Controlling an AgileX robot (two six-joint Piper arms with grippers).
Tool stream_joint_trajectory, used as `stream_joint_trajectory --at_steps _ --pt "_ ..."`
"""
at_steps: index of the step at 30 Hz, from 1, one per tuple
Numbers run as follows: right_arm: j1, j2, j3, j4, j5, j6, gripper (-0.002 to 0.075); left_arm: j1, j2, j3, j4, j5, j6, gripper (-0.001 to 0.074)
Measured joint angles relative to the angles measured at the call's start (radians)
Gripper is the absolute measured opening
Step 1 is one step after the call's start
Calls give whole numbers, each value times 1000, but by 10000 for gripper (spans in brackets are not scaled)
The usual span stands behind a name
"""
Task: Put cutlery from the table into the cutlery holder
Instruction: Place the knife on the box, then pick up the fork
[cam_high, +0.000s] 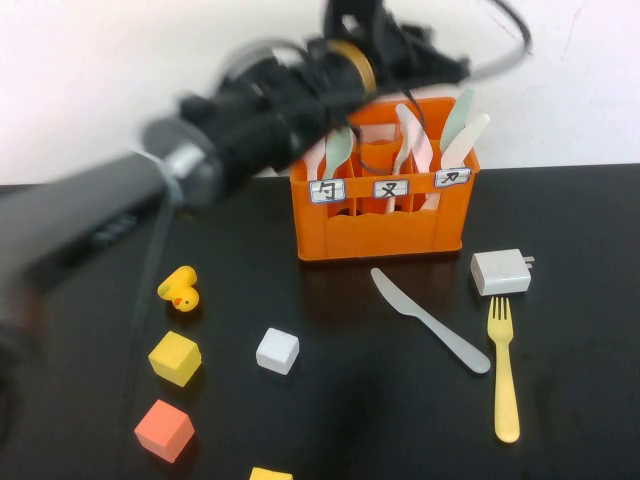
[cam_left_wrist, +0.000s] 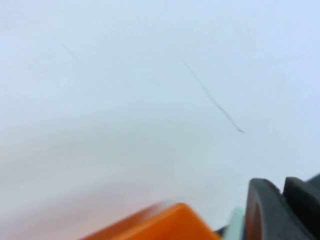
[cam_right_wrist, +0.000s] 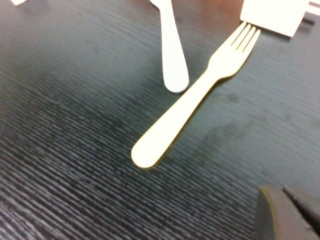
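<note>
Left gripper (cam_high: 425, 65): blurred above the rear of the cutlery holder (cam_high: 385, 215); its fingers are nearly closed, and nothing is held. Right gripper (cam_right_wrist: 287, 212): fingers closed, empty, only a dark corner visible, low over the table (cam_high: 360, 420) near the yellow fork (cam_high: 503, 365). Grey knife (cam_high: 430, 320) lies beside the fork, in front of the holder. Several utensils stand in the holder, partly hidden by the arm.

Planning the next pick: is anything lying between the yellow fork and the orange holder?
Yes. The white charger block sits just beyond the yellow fork tines, towards the orange holder; the grey knife lies alongside. The left pincer is above the holder; the right pincer hovers near the fork handle.
</note>
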Motion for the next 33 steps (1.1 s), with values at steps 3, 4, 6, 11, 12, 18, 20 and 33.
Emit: stream_joint_trajectory --at_steps 3,4,6,11,12,18,20,33 --pt "0 0 0 14 6 -11 -3 0 -105 0 -2 231 -12 11" --pt "0 0 0 18 6 -11 -3 0 -146 0 -7 324 -12 6" --pt "0 0 0 25 6 -13 -3 0 -218 0 -18 493 8 4" --pt "0 0 0 58 24 -54 -3 0 -374 0 -80 868 160 0" --pt "0 0 0 68 33 -67 -3 0 -398 0 -107 922 199 0" --pt "0 0 0 109 73 -116 -3 0 -569 122 -297 990 323 0" --pt "0 2 0 110 81 -121 -3 0 -648 199 -332 977 326 0" --pt "265 297 -266 -322 156 315 -3 0 -1121 852 -383 834 297 -1"
